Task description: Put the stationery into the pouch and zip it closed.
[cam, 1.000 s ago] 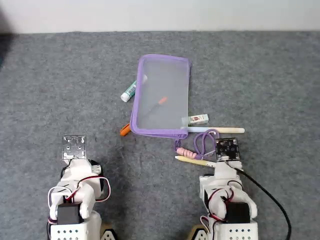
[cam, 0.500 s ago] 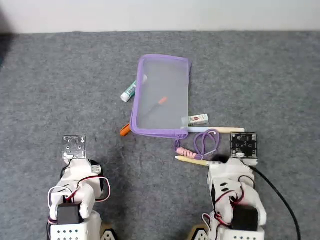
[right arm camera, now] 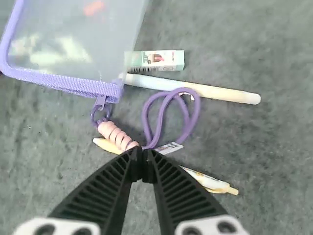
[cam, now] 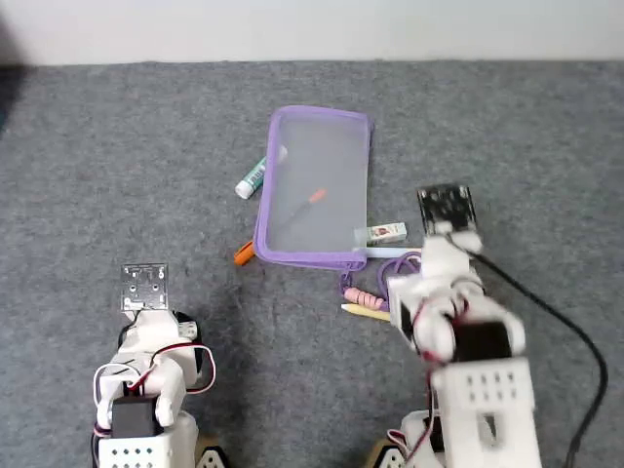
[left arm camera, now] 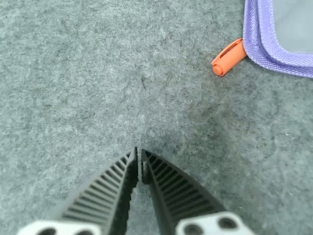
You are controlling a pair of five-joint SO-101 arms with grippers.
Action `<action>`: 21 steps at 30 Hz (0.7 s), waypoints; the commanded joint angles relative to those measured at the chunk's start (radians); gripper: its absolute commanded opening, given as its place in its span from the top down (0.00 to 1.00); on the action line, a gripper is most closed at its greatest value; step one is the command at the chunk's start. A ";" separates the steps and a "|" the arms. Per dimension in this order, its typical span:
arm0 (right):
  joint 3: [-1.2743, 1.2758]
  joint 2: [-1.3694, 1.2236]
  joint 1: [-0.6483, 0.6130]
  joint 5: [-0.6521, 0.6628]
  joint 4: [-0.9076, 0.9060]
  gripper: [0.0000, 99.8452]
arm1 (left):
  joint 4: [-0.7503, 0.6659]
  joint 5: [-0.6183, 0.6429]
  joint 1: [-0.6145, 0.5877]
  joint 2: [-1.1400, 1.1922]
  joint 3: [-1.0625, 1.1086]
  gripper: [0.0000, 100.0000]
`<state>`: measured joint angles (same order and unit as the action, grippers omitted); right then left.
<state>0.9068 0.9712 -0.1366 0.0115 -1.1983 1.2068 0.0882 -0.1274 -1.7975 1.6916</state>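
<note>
One grey, felt-covered table [cam: 97, 146] carries everything.

Two arms stand at its near edge. The right arm [cam: 468, 351] leans out toward the table's middle. The left arm [cam: 146, 390] sits folded back at the near-left.

- Pouch [cam: 317, 185]: translucent with purple trim, flat at the table's middle, long side running near to far. The zip slider [right arm camera: 100, 105] is at its near-right corner. Cannot tell how far the zip is drawn. A small orange item [cam: 316, 196] shows through the wall.
- Long pale-blue and cream pen [right arm camera: 195, 89]: sticks out to the right of the pouch, one end touching it at the zip corner.
- Purple cord loop [right arm camera: 168, 115]: lies across that pen, nearer the arms.
- Yellow pen [right arm camera: 208, 181]: nearest the table's near edge, passing under the right gripper's jaws.
- White and green tube [cam: 251, 178]: just beside the pouch's left edge.
- Small green and white box [right arm camera: 155, 60]: against the pouch's right edge, beside the long pen.
- Orange cap end [left arm camera: 228, 57]: pokes out from under the pouch's near-left corner.
- Pink beaded charm [right arm camera: 115, 134]: hangs off the slider.

Right gripper [right arm camera: 142, 152]: jaws pressed together, gripping nothing, tips over the charm and the cord's end.

Left gripper [left arm camera: 138, 152]: jaws closed tip to tip, holding nothing, over bare felt well apart from the orange cap.
</note>
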 commanded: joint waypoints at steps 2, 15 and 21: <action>-0.138 -0.185 -0.045 0.008 -0.012 0.99 | -0.021 -0.008 -0.009 -0.012 -0.008 0.99; -0.204 -0.387 -0.077 0.433 -0.007 0.99 | -0.021 -0.008 -0.009 -0.012 -0.008 0.99; -0.376 -0.564 -0.079 0.434 -0.084 0.99 | -0.021 -0.008 -0.009 -0.012 -0.008 0.99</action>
<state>0.6567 0.4772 -0.2056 0.4335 -1.2336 1.2068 0.0882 -0.1274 -1.7975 1.6916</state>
